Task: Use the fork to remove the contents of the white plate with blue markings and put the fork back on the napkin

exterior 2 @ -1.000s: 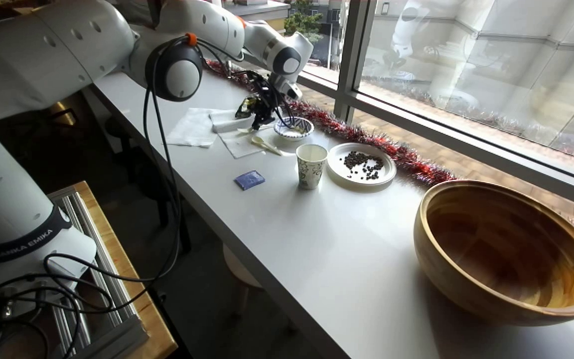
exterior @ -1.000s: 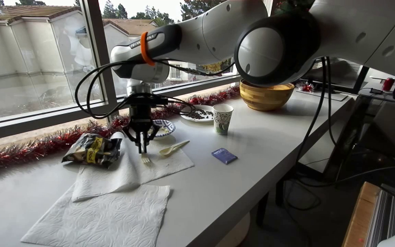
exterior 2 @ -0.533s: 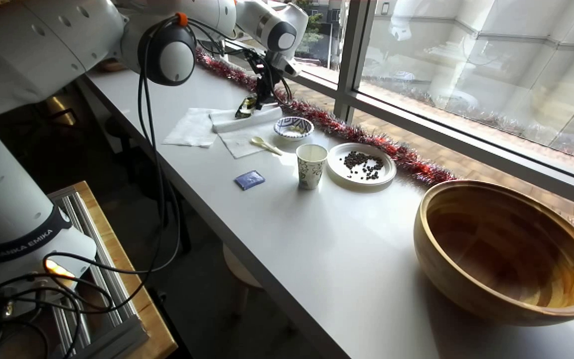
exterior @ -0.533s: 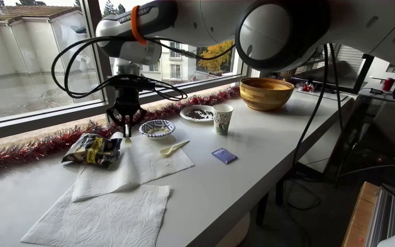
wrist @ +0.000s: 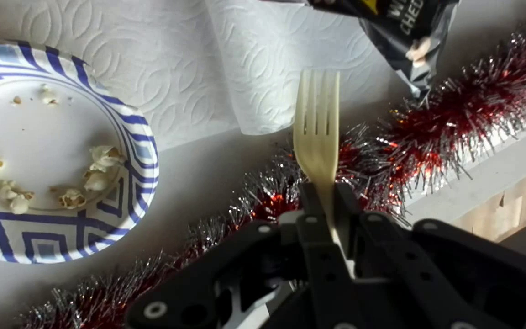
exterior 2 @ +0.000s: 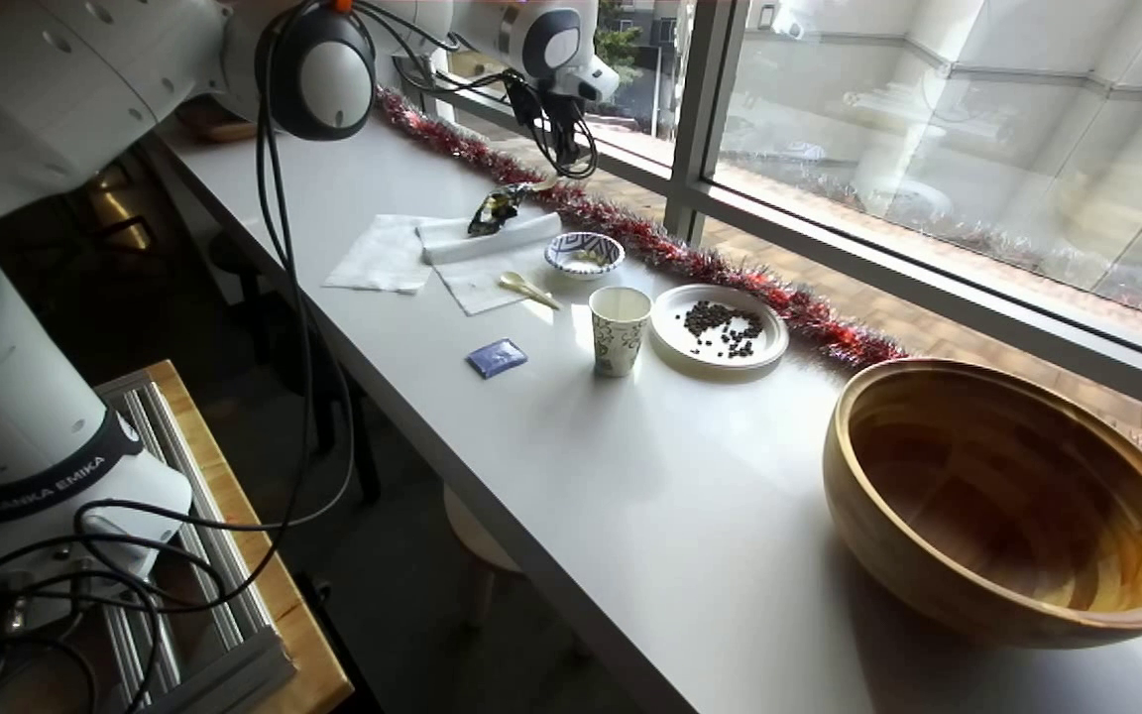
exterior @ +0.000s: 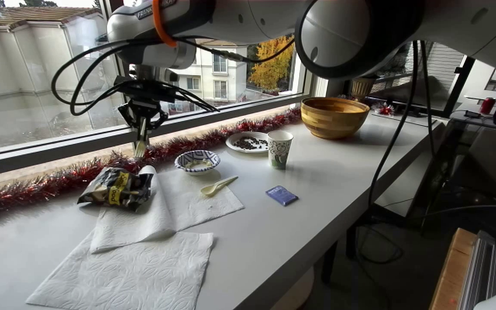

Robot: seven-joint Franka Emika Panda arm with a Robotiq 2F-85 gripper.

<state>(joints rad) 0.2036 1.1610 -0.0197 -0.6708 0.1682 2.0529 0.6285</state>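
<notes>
- One fork (wrist: 318, 146) is held in the air: the gripper (wrist: 327, 201) has its fingers clamped on the handle, tines toward twelve o'clock in the wrist view.
- Several pieces of popcorn (wrist: 104, 157) lie in the white plate with blue markings (wrist: 34, 141), at nine o'clock from the fork there, mostly from three to eight o'clock round its floor; the clearing looks unfinished.
- Left, it seems: emptying the plate, then laying the fork on the napkin (exterior: 192, 202), taken to be the sheet at six o'clock from the plate in an exterior view, a spoon (exterior: 219, 185) across its edge.
- The fork looks like thin moulded plastic; the plate is round and shallow, the popcorn puffy and irregular, the napkin embossed paper with a raised fold.
</notes>
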